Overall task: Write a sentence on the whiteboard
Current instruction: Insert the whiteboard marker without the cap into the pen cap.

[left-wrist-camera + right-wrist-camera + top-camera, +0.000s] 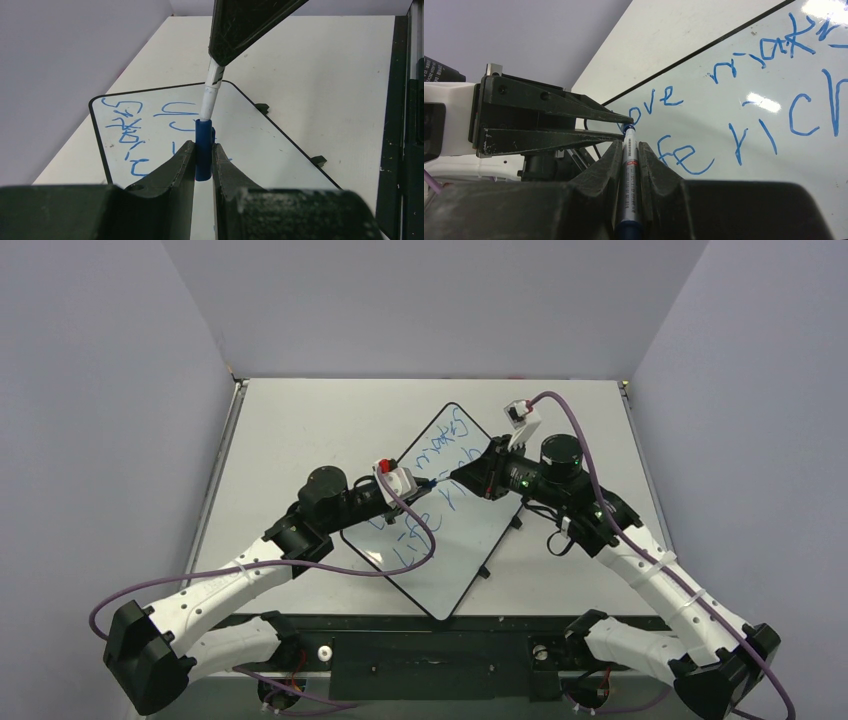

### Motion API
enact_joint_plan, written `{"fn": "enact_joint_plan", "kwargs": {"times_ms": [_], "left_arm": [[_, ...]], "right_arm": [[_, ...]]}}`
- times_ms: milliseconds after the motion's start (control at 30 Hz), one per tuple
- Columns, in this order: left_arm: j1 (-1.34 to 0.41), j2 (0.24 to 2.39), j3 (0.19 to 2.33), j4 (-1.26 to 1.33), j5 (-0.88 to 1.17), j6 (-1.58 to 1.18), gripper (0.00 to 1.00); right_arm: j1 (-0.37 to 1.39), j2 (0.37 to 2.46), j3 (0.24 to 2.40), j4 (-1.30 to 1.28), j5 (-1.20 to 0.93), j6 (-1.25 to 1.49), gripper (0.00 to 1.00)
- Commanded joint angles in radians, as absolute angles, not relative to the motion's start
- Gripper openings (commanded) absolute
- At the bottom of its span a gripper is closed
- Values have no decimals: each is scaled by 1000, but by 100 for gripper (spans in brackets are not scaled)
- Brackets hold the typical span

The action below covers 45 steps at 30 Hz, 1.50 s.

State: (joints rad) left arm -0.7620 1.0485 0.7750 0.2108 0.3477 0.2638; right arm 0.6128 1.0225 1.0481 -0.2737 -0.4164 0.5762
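Note:
The whiteboard (470,540) lies slanted on the table, and the sentence (440,455) is on it in blue. In the right wrist view the sentence (774,125) reads "love makes life rich" on the whiteboard (724,85). My left gripper (202,150) is shut on a blue marker cap (203,145). My right gripper (630,147) is shut on the grey-white marker (630,175). The marker's tip end sits in the cap (628,129). The two grippers meet tip to tip above the board's middle, the left gripper (425,483) facing the right gripper (462,476).
The board's small black feet (318,160) stick out from its rim onto the matte white tabletop (300,430). Grey walls close in the left, back and right. Purple cables (420,530) loop from both wrists over the board and table. A black strip (440,640) runs along the near edge.

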Motion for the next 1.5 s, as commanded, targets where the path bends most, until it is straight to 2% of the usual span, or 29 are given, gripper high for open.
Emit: {"fn": "enact_joint_plan", "kwargs": {"times_ms": [0,567,1033,1467], "left_arm": [[-753,1047,788,276,369,245,0],[-753,1046,798,255,424,261,0],[-755,1044,815,201,472,301,0],[-710,1082,876,324,781,130,0]], "right_arm": [[624,1035,1046,-219,-426,581,0],[679,1132,1071,-199,-438,557,0],[706,1230,1206,-391,-466,390,0],[728,1251,1139,-329,-522,286,0]]}}
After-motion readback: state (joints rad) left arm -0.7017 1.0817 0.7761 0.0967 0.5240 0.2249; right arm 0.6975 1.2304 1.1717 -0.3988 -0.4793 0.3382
